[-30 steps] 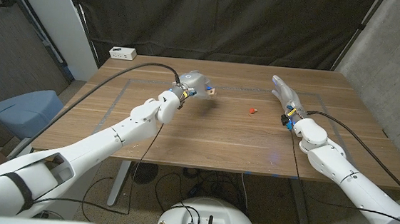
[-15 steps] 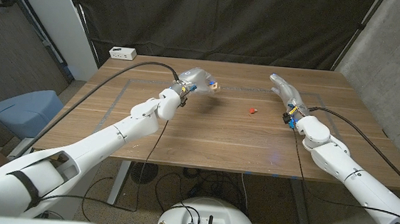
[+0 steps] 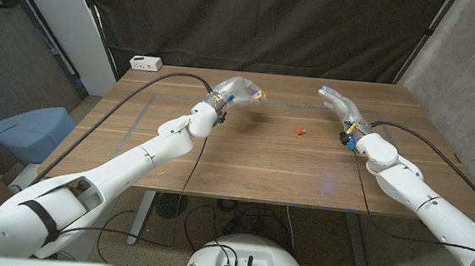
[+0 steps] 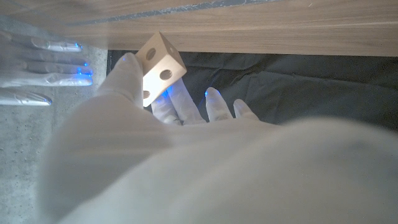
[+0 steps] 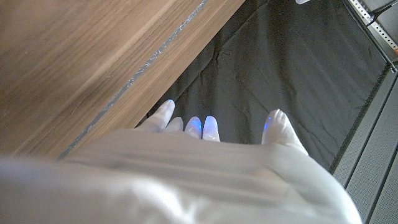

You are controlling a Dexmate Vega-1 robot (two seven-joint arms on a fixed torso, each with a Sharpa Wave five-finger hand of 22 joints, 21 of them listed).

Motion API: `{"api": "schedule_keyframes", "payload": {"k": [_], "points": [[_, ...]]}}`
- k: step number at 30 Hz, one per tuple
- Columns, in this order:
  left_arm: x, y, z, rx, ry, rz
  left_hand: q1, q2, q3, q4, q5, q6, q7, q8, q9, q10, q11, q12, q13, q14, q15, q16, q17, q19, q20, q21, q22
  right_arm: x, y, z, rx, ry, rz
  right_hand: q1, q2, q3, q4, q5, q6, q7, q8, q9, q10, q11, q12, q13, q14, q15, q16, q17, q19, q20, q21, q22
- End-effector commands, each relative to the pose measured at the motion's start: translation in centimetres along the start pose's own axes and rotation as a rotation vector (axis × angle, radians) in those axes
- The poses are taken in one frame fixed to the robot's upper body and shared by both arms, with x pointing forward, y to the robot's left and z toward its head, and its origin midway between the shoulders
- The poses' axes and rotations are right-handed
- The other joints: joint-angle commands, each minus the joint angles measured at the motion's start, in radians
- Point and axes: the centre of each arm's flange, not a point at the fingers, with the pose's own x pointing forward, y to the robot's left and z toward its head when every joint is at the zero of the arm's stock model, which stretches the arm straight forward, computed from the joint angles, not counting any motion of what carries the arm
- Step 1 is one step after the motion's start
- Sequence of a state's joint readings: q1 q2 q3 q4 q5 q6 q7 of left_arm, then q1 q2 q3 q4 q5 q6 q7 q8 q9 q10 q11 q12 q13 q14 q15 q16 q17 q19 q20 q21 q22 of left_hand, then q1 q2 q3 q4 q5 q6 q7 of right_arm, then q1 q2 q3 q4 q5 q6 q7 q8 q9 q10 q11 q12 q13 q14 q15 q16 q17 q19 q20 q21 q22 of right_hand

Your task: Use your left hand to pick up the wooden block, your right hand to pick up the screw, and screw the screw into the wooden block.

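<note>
While your left hand [image 3: 234, 90] is raised above the far left part of the counter [image 3: 260, 165], it pinches the block [image 3: 258, 94] at its fingertips, and the left wrist view shows that block [image 4: 160, 65] as a pale cube with round holes in its faces, held between thumb and fingers. Your right hand [image 3: 339, 104] hovers over the far right of the counter with its fingers apart and nothing in them, and the small red screw [image 3: 300, 131] lies on the counter between your two hands, nearer the right one and apart from it.
</note>
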State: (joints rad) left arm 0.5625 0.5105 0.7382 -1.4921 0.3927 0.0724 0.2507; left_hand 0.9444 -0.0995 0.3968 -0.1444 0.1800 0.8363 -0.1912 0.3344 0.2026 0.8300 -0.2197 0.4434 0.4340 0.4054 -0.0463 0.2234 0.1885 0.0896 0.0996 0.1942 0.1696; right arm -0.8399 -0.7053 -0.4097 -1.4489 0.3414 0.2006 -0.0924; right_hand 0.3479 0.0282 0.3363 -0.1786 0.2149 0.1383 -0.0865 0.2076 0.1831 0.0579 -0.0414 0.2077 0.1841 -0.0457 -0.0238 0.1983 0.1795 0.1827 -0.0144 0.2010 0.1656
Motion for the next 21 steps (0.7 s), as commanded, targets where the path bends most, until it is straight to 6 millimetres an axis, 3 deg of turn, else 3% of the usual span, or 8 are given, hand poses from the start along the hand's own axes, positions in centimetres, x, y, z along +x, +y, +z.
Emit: {"api": "schedule_keyframes", "payload": {"k": [1, 21], "points": [[0.8, 0.2, 0.2, -0.149, -0.005, 0.041, 0.005, 0.012, -0.001, 0.001, -0.004, 0.004, 0.004, -0.003, 0.003, -0.002, -0.001, -0.001, 0.006, 0.008, -0.099, 0.001, 0.005, 0.007, -0.006, 0.0, 0.003, 0.2, -1.3, 0.6, -0.15, 0.021, 0.051, 0.024, -0.006, 0.011, -0.005, 0.005, 0.027, -0.003, 0.011, 0.003, 0.014, -0.009, 0.006, 0.006, 0.008, -0.006, 0.006, 0.003, 0.016, 0.001, -0.002, 0.001], [1.6, -0.8, -0.1, -0.361, -0.015, 0.048, 0.002, 0.018, -0.007, 0.003, -0.003, 0.01, 0.004, -0.003, 0.003, -0.001, -0.001, -0.006, 0.01, 0.008, -0.096, 0.0, 0.006, 0.002, 0.004, -0.003, 0.004, 0.3, -2.7, 2.0, -0.392, 0.085, 0.124, 0.109, -0.031, 0.038, -0.011, -0.001, 0.083, -0.016, 0.027, 0.007, 0.02, -0.027, -0.001, 0.009, 0.024, -0.011, 0.005, 0.003, 0.029, 0.001, -0.008, 0.001]]}}
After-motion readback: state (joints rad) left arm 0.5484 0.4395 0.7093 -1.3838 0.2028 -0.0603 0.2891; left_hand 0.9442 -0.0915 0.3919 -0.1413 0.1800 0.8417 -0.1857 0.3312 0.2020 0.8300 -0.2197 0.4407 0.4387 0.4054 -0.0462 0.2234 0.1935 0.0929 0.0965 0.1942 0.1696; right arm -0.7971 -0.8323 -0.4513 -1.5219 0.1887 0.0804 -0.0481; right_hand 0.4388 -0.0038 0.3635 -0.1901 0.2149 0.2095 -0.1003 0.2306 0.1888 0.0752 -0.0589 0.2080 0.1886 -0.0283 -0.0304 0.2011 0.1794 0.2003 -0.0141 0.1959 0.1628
